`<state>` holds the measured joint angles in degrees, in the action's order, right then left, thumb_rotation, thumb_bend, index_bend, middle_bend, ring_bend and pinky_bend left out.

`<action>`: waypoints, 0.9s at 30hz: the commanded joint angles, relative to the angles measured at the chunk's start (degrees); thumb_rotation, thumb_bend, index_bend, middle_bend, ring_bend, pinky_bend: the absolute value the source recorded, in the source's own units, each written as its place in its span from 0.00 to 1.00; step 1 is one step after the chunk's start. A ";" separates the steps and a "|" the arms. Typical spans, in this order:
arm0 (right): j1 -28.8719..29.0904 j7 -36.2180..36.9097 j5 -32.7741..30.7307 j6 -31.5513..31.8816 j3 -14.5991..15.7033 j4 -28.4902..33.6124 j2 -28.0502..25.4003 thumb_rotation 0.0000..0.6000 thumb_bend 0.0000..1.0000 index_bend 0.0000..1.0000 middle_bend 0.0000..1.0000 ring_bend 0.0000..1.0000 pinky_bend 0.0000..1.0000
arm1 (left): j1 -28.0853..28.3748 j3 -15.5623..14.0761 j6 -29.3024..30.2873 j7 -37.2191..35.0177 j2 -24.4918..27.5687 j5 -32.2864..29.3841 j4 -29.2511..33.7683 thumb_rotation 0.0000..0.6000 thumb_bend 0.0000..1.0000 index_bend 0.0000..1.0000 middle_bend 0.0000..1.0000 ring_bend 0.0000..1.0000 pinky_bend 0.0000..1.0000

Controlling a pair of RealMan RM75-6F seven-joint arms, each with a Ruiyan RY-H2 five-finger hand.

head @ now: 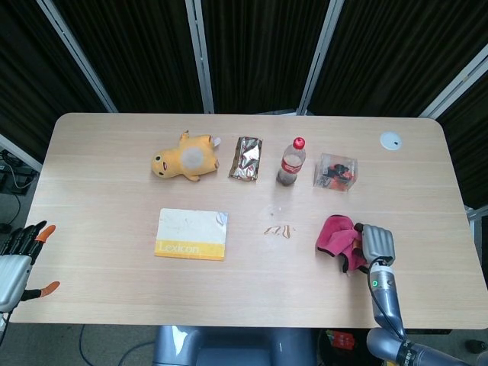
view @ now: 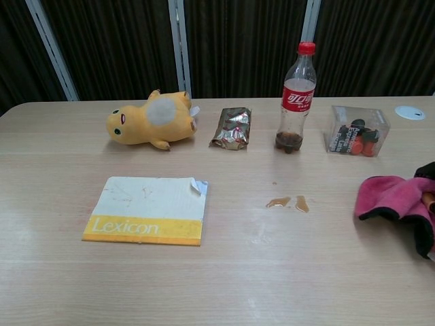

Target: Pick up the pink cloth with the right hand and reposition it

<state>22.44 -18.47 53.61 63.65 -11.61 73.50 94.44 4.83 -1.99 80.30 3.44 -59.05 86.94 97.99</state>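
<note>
Right hand (head: 377,244), metallic grey with dark fingers, curled closed around the right edge of the pink cloth (head: 336,238), which is bunched into a crumpled mound at the near right of the table (head: 107,290), its left part drooping to the surface; in the chest view the cloth (view: 394,198) shows a soft, fleecy pink face with a dark border, and the hand is mostly cut off at the frame's right edge. Left hand (head: 17,263) at the near left, off the table edge, fingers spread apart with orange tips, holding nothing. Far row, left to right: a yellow plush toy (head: 185,159) lying on its side with a worn grey patch; a crinkled foil packet (head: 246,158); an upright clear plastic bottle (head: 290,162) with red cap and red label, a little dark liquid at its base; a transparent box (head: 338,172) of dark and red items. Nearer, at centre left, a flat white and yellow book (head: 192,234) marked "Lexicon", one corner curled. Between book and cloth, small brownish spots (head: 277,230) on the wood. A white disc (head: 390,140) lies at the far right corner. Table of pale wood grain with rounded corners; dark curtains with pale uprights behind.
</note>
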 commanded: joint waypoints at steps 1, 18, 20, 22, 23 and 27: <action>-0.30 1.00 1.55 0.89 -0.02 1.96 -0.68 1.00 0.62 0.74 0.59 0.51 0.75 | -0.02 -0.03 0.01 0.04 -0.01 0.00 0.03 1.00 0.03 0.08 0.00 0.00 0.00; 4.71 -5.45 -0.34 0.70 -2.71 2.06 6.11 1.00 0.62 0.75 0.60 0.52 0.76 | -0.06 -0.01 0.03 -0.69 0.08 -0.05 0.13 1.00 0.03 0.08 0.00 0.00 0.00; 5.55 -6.24 -0.51 0.54 -2.96 1.66 7.24 1.00 0.62 0.75 0.60 0.52 0.76 | 0.02 0.02 -0.18 -1.02 0.15 -0.19 0.15 1.00 0.03 0.08 0.00 0.00 0.00; 6.39 -7.22 -0.69 0.34 -2.99 1.21 8.54 1.00 0.62 0.75 0.60 0.52 0.76 | 0.07 0.02 -0.31 -1.27 0.21 -0.22 0.18 1.00 0.03 0.08 0.00 0.00 0.00; 6.74 -7.66 -0.90 0.23 -3.04 1.02 9.15 1.00 0.63 0.75 0.60 0.52 0.76 | 0.08 -0.01 -0.34 -1.36 0.24 -0.19 0.19 1.00 0.03 0.08 0.00 0.00 0.00; 8.12 -9.05 -1.37 0.03 -3.21 0.44 11.75 1.00 0.62 0.75 0.60 0.52 0.76 | 0.17 -0.06 -0.51 -1.63 0.33 -0.12 0.12 1.00 0.03 0.08 0.00 0.00 0.00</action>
<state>29.95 -26.92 52.46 63.82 -14.71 74.26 105.33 4.98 -2.04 79.80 1.83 -58.74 86.82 98.12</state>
